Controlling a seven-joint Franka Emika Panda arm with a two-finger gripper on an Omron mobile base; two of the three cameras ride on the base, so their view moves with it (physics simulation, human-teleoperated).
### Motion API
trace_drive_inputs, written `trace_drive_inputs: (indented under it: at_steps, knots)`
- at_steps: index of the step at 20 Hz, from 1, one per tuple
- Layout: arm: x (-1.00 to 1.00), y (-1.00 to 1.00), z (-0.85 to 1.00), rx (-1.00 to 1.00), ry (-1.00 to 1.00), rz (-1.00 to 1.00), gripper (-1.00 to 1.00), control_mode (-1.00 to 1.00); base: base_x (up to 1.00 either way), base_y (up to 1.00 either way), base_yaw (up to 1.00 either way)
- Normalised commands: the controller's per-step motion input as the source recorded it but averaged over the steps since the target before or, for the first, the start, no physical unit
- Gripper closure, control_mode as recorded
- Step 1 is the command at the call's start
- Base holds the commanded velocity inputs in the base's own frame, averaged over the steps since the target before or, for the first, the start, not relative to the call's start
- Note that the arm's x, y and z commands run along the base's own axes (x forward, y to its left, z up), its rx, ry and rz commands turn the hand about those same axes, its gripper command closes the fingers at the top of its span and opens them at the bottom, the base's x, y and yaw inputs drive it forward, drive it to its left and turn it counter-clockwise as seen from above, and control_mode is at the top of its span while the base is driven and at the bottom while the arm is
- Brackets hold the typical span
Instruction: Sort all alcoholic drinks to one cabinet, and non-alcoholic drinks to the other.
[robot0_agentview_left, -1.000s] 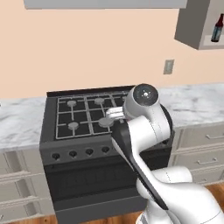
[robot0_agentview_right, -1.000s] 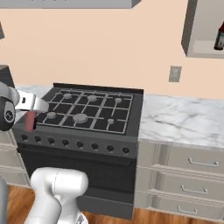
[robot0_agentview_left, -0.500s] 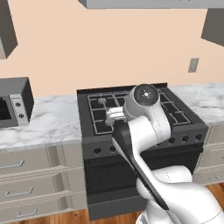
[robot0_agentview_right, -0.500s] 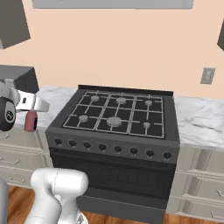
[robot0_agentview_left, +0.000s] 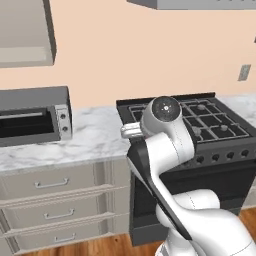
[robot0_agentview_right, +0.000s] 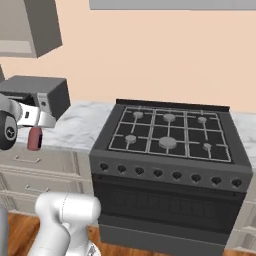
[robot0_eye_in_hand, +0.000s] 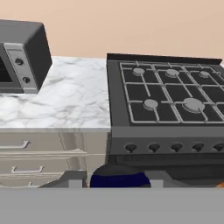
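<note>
the hand (robot0_agentview_right: 36, 131) sits low at the left edge of the right base view, at the end of the white arm, level with the front edge of the desk (robot0_agentview_right: 75, 131). its fingers are clamped on a short purple-pink container (robot0_agentview_right: 34, 138), which hangs just below the white hand body, in front of the desk edge and above the drawer fronts. in the hand view the container's blue top (robot0_eye_in_hand: 119, 179) shows as a dark blue band between the two dark fingertips (robot0_eye_in_hand: 72, 178) at the bottom, so the container is held in the air, clear of the desk

beyond the hand lies the marbled desk (robot0_eye_in_hand: 65, 98), and beside it on the right the black gas stove (robot0_eye_in_hand: 175, 105) with its grates, burner caps and a row of knobs along the front. on the desk to the left stands a dark grey microwave (robot0_eye_in_hand: 19, 57), its control panel with two round knobs facing forward. beige drawers (robot0_eye_in_hand: 30, 151) with slim bar handles run under the desk

in the left base view the arm's white elbow (robot0_agentview_left: 162, 122) rises in front of the stove's left side, with the microwave (robot0_agentview_left: 32, 116) well apart to the left. a grey wall cabinet (robot0_agentview_left: 25, 32) hangs above the microwave, and an outlet (robot0_agentview_left: 244, 72) sits on the peach wall at the right
</note>
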Motion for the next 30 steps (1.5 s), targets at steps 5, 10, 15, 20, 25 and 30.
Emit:
trace_drive_inputs:
  at_steps: [5,10,15,20,25,30]
  knots:
    - [0.0,0.0,0.0,0.0,0.0,0.0,1.0,1.0,0.17,0.59,-0.05]
    - [0.0,0.0,0.0,0.0,0.0,0.0,1.0,1.0,0.31,0.59,-0.07]
    - [0.0,0.0,0.0,0.0,0.0,0.0,1.0,1.0,0.4,0.65,-0.08]
    - [0.0,0.0,0.0,0.0,0.0,0.0,1.0,1.0,0.51,0.71,-0.07]
    - [0.0,0.0,0.0,0.0,0.0,0.0,1.0,1.0,0.49,0.55,-0.06]
    - [0.0,0.0,0.0,0.0,0.0,0.0,1.0,1.0,0.56,0.45,-0.07]
